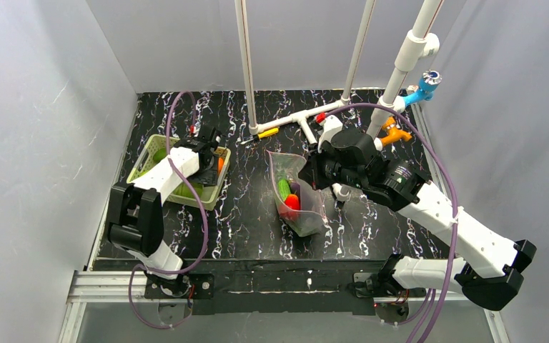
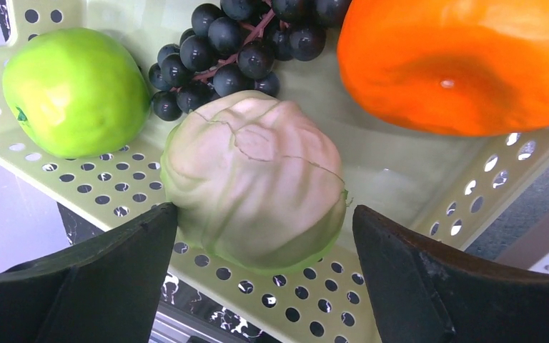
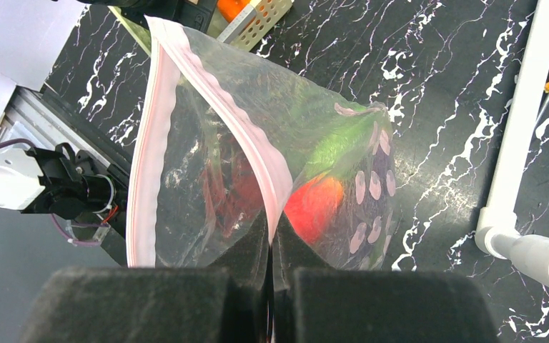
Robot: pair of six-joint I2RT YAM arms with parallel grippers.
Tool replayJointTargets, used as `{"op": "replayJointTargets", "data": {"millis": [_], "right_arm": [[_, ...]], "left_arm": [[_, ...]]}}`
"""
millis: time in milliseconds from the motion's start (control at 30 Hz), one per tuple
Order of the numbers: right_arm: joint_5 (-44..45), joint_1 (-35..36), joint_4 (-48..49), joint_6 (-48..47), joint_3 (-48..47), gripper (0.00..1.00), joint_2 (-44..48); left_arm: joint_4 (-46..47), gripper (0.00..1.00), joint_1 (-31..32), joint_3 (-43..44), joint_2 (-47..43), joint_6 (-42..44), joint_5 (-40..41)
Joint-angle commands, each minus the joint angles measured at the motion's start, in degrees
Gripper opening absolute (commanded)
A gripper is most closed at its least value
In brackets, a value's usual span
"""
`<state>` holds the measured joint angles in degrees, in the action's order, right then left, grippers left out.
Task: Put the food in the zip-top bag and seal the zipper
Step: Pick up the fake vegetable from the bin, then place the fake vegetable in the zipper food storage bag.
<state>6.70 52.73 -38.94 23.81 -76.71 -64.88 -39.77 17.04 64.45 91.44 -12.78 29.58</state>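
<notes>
The right claw [image 3: 271, 243] is pressed together on one lip of the clear soft plastic zip-top bag [image 3: 207, 164], pinching it at the thin pinkish zipper strip [image 3: 141, 179]. This looks meant to lift that lip away from the other, so the mouth gapes towards the basket side and can take more food. The bag lies mid-way across the black marbled surface [image 1: 243, 214], between the two arms. Through its wall show a red toy tomato [image 3: 314, 204] and a green toy cucumber [image 1: 284, 188], so filling is partly done and the zipper is unsealed. The left claw [image 2: 263, 221] is down in the pale green perforated plastic basket [image 2: 393, 171] with its jaws spread apart. They straddle a pale whitish-green leafy toy vegetable head [image 2: 254, 189] without yet closing on it, so it is probably the next piece to be taken. Behind it in the basket lie a glossy green toy apple [image 2: 75, 89], a bunch of dark toy grapes [image 2: 236, 50] and a large orange toy fruit [image 2: 457, 64], all close together.
</notes>
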Motion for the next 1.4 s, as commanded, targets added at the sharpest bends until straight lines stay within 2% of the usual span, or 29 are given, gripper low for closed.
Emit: {"op": "replayJointTargets", "data": {"millis": [0,233,500,700,833,967,1133,1367], "right_arm": [[0.3,-0.1,2.4,-0.2,-2.3,0.01,1.9],[0.6,-0.1,2.7,-0.2,-1.2,0.01,3.0],[0.5,-0.1,2.4,-0.1,-1.3,0.01,3.1],[0.9,-0.1,2.2,-0.2,-1.1,0.01,3.3],[0.9,0.0,1.9,-0.2,-1.3,0.01,3.1],[0.8,-0.1,2.2,-0.3,-1.8,0.01,2.6],[-0.1,-0.1,3.1,-0.1,-2.1,0.01,1.7],[-1.5,-0.1,4.0,0.3,-1.8,0.01,1.3]], "left_arm": [[-2.2,0.87,-0.3,1.2,0.6,-0.8,-0.7],[-2.2,0.62,-0.3,0.9,-1.9,-1.1,0.4],[4.1,0.34,-0.3,-3.2,-13.5,-0.3,0.6],[6.0,0.32,-0.3,-4.9,-21.2,-0.9,1.4],[3.3,0.34,-0.3,-2.9,-27.2,-2.5,-0.6],[-2.6,0.35,-0.3,1.4,-33.5,-7.4,-7.3],[-6.2,0.36,-0.4,6.8,-41.6,-14.8,-21.6],[0.7,0.38,-0.4,5.9,-48.3,-26.0,-48.2]]}}
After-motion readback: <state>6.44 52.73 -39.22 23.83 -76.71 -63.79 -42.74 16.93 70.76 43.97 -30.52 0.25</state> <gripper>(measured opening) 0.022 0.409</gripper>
